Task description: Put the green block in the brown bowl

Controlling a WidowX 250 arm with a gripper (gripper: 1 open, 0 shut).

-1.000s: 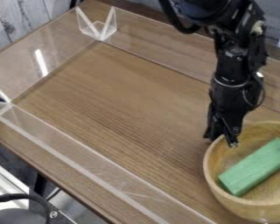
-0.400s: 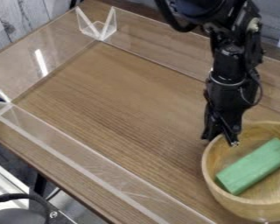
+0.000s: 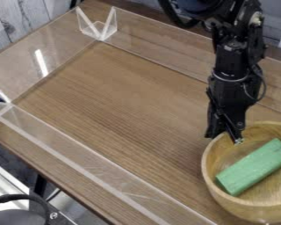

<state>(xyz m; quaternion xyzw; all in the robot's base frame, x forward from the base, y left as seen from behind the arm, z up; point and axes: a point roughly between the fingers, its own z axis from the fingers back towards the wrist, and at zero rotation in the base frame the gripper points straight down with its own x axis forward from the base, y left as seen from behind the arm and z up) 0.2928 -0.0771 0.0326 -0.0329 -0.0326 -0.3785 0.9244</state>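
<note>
Pointing straight down with its jaws apart, the gripper hangs at the far left rim of the brown bowl, its black arm rising upright toward the top edge. Inside the bowl, the green block lies slantwise, clear of the fingertips. Compared with a second ago, the gripper stands in nearly the same spot, and the bowl and block sit a touch further left on the wooden table.

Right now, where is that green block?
In the camera view, the green block lies inside the brown bowl at the lower right of the table, just below the gripper at the bowl's far rim.
</note>
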